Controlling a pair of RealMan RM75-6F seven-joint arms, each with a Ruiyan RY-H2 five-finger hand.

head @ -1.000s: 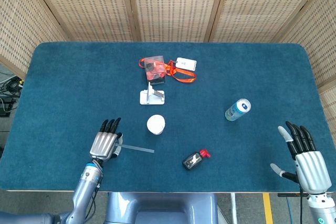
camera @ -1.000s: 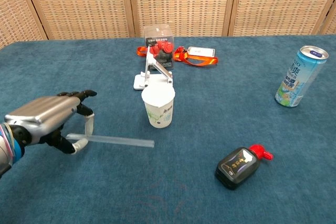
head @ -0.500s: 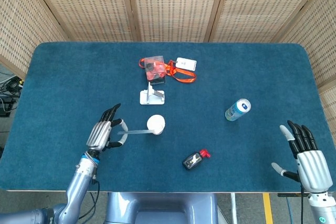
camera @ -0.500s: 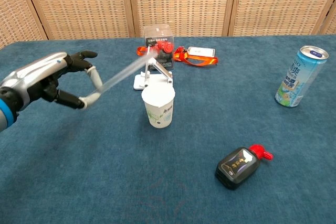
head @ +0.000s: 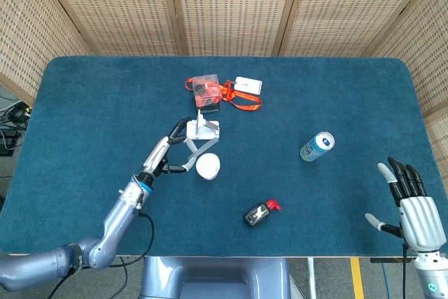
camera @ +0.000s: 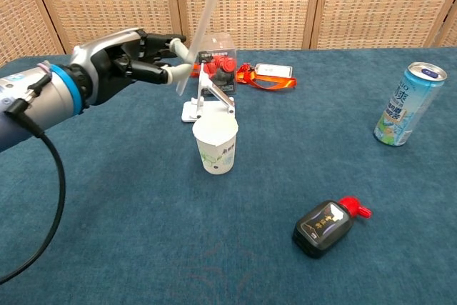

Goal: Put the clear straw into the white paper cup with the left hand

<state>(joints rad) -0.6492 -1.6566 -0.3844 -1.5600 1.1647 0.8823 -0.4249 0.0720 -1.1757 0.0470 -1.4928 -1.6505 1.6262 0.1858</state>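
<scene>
Above cup (camera: 215, 144), straw (camera: 202, 26) near-upright, tilted right

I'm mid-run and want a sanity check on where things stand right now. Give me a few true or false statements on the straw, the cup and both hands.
1. The left hand holds the clear straw up off the table. True.
2. The straw is already inside the white paper cup. False: it is in the air above and behind the cup, tilted steeply, its lower end at the hand.
3. The right hand holds the blue can. False: it is empty, fingers apart, near the table's right front corner.
4. The cup stands upright. True.
5. The black bottle with a red cap stands upright. False: it lies on its side.
</scene>
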